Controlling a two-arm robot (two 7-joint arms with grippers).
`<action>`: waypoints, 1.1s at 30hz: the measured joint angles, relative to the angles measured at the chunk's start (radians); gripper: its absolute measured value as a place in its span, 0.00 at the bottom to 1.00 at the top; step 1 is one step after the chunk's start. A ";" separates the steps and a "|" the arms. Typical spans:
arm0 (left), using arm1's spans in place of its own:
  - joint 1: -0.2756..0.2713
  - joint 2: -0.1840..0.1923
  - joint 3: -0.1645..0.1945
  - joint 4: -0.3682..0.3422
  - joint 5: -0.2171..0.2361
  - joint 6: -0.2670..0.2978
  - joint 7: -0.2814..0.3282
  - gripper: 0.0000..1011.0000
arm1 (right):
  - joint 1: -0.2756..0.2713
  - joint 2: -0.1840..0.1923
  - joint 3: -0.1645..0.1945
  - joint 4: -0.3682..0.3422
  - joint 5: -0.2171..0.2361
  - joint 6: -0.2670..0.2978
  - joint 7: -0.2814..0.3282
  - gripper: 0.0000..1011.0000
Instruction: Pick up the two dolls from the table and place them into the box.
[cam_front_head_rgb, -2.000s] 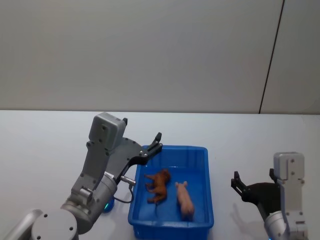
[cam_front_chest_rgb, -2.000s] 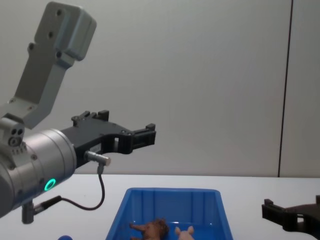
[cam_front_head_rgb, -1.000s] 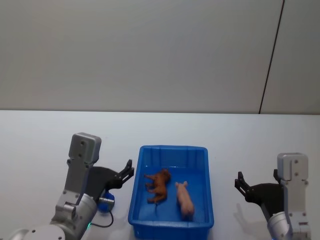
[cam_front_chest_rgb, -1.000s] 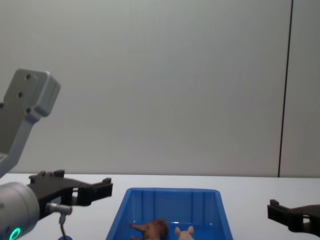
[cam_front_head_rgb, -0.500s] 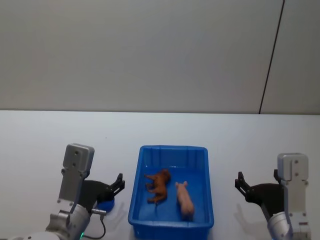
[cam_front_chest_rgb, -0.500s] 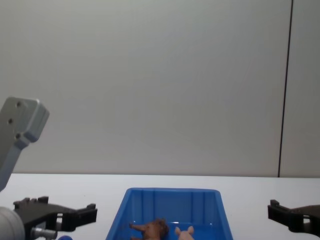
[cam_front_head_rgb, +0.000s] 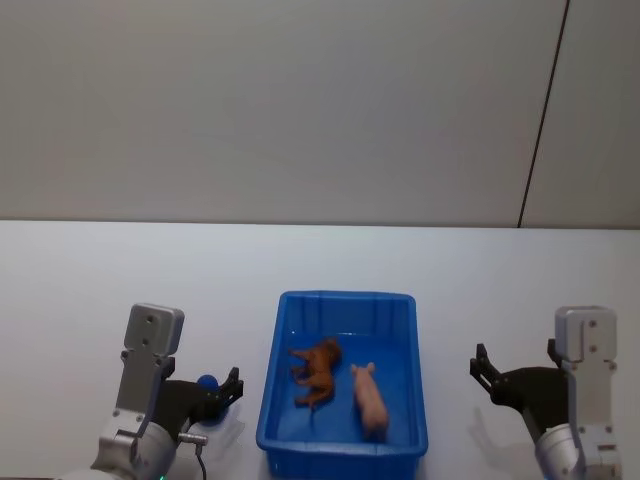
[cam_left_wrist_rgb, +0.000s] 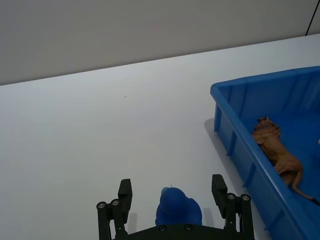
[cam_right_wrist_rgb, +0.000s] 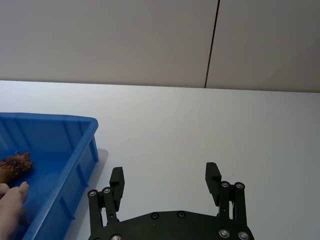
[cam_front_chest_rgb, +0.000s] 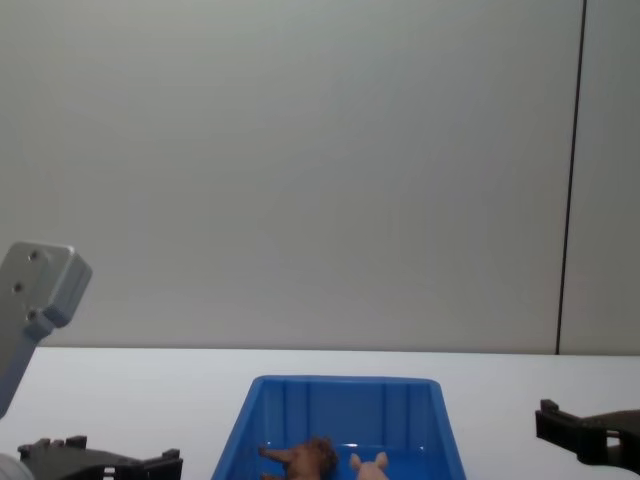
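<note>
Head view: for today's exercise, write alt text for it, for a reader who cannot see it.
A blue box on a white table holds two dolls, a reddish-brown one and a pink pig. The open left gripper and open right gripper flank it.

The left tool (cam_front_head_rgb: 232, 385) has dropped from above the box's (cam_front_head_rgb: 270, 400) rim. It now sits low in the frame's lower left, beside the box.

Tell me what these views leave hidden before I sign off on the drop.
- Brown doll, pink doll: chest view, lower bodies cut by the bottom edge.
- Pink doll: right wrist view, mostly cut by the left edge.
- Small blue object: left wrist view, base hidden behind the left gripper; identity unclear.
- Blue box: left wrist view, far side out of frame.
</note>
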 joint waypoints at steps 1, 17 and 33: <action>-0.001 -0.001 0.000 0.005 0.000 0.000 -0.002 0.99 | 0.000 0.000 0.000 0.000 0.000 0.000 0.000 0.99; -0.036 -0.028 -0.009 0.094 -0.001 0.001 -0.054 0.95 | 0.000 0.000 0.000 0.000 0.000 0.000 0.000 0.99; -0.047 -0.040 -0.014 0.125 -0.005 0.018 -0.071 0.50 | 0.000 0.000 0.000 0.000 0.000 0.000 0.000 0.99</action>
